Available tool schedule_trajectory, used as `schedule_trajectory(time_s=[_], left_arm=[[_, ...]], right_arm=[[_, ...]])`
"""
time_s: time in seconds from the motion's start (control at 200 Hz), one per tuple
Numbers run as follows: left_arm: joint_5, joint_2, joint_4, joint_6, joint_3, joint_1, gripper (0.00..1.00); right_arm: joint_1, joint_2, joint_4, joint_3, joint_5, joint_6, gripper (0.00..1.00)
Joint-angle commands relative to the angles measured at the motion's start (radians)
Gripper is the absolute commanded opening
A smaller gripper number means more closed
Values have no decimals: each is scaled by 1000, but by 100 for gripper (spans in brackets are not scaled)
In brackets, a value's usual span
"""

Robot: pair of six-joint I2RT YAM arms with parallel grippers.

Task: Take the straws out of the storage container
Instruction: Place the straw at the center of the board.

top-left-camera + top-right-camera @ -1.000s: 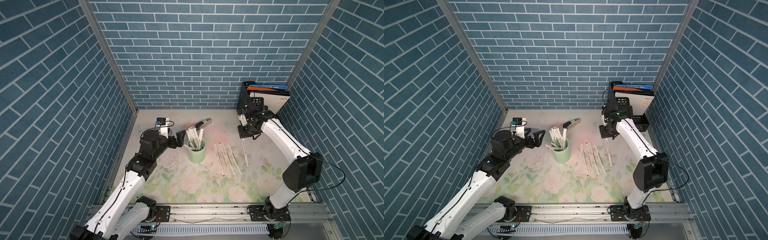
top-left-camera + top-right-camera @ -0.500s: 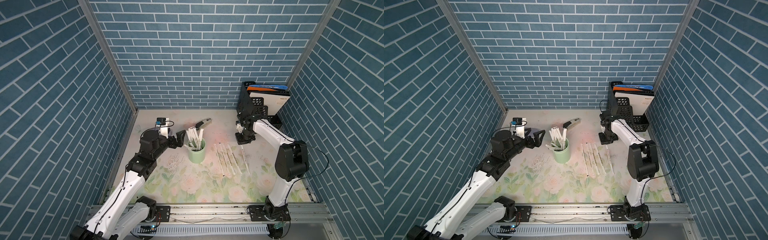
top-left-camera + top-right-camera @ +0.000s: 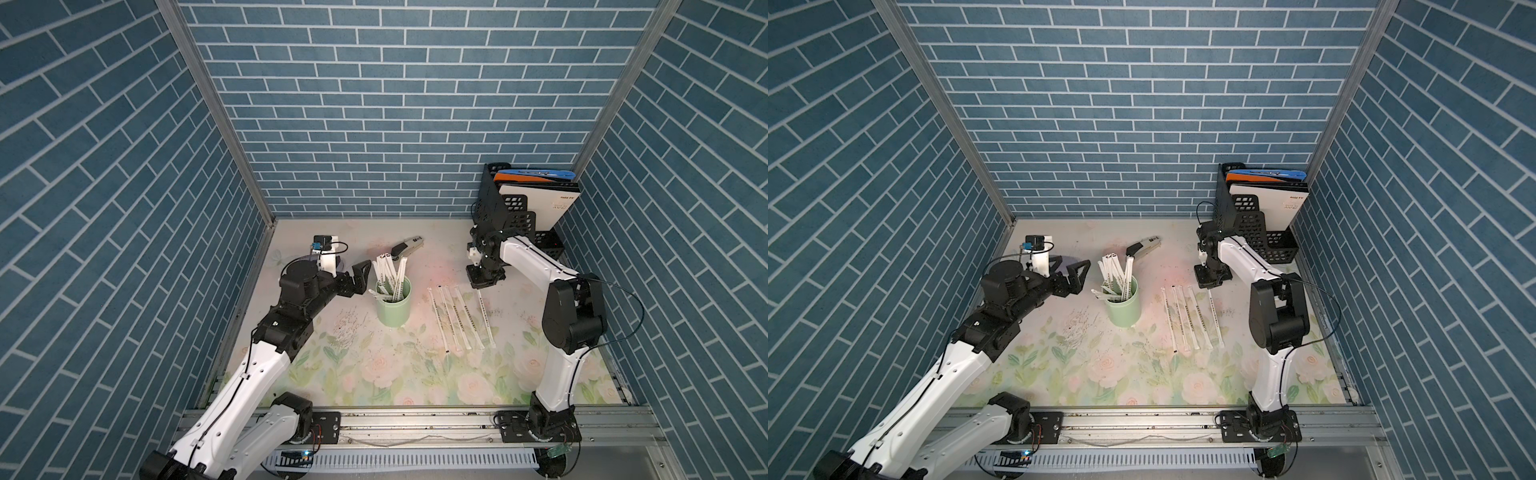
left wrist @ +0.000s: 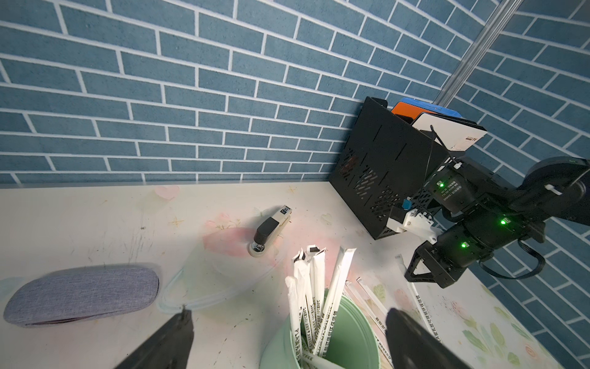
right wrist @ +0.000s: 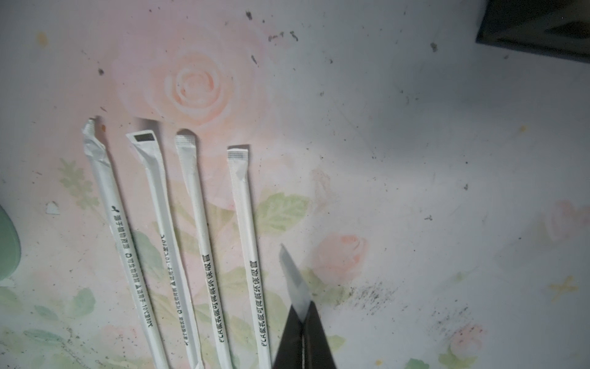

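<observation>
Where straws point(image 5: 246, 223) lie flat, print reads "PLA" + Chinese chars

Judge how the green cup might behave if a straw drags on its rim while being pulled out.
The cup looks taller than wide, so probably apt to tip. The straws stick out well above its rim, likely adding leverage. Nothing holds it, so it may slide.

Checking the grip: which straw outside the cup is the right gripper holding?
The lone straw farthest from the cup, its end pinched, apart from the row of four.
</observation>
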Motion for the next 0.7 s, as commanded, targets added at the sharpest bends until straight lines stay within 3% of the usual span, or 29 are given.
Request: schedule_trajectory(time_s=[0.0,0.445,0.69], left_arm=[[6,-2,-1,4,7,-2,99],[5,-4,1,3,7,-2,100],[5,-4,-1,3,7,-2,99]], right_arm=[[-2,28,-2,18,-14,-21,3],[-1,48,20,2,-25,-15,4],[-1,49,28,-2,-25,-11,10]])
